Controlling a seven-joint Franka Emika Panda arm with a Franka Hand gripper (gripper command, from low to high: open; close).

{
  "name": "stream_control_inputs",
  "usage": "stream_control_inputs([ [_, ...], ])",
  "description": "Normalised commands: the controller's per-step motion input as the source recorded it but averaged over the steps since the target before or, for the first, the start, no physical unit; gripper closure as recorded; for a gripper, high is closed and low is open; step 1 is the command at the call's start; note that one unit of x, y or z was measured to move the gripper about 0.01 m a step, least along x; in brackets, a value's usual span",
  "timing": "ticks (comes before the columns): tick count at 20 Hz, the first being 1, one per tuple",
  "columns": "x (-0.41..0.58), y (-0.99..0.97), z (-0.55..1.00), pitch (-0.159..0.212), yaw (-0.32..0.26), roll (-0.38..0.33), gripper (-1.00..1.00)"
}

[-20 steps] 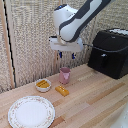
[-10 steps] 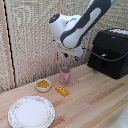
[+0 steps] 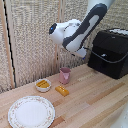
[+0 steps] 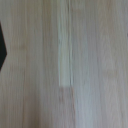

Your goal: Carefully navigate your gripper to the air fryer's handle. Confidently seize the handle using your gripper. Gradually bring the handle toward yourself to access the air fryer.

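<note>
Surface: a light wooden table (image 3: 95,100) with visible plank grain is seen; in the wrist view only blurry pale wood (image 4: 65,65) is shown, plus a dark sliver at one edge that can't be identified.
Room: a woven, reed-like screen (image 3: 30,40) is set up behind the table.
Arm: the white-and-grey arm (image 3: 80,30) is held up in the air, above the table and toward the air fryer side.
Gripper: it's open; nothing is seen being held or touched.
Air fryer: the big black box (image 3: 110,52) is parked at the exterior view's right, back by the screen.
Handle: its light grey top can be picked out against the drawer front.
Cup: a pink cup (image 3: 64,75) is stood upright near the middle; its contents can't be seen.
Bowl: a small bowl (image 3: 43,85) with something yellow-orange inside is placed beside the cup.
Loose bit: an orange piece (image 3: 62,90) is laid on the wood just in front of the cup.
Plate: a patterned-rim plate (image 3: 31,112) is set nearest the camera.
</note>
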Motion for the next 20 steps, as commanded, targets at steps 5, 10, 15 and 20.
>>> stream_control_inputs([
  [5, -0.045, -0.67, 0.0, -0.089, 0.058, -0.234, -1.0],
  [10, -0.317, -0.62, -0.02, -0.104, 0.142, -0.115, -1.0],
  [15, -0.328, -0.59, -0.04, -0.065, 0.166, -0.048, -1.0],
  [20, -0.343, -0.58, -0.17, -0.007, 0.156, -0.005, -1.0],
])
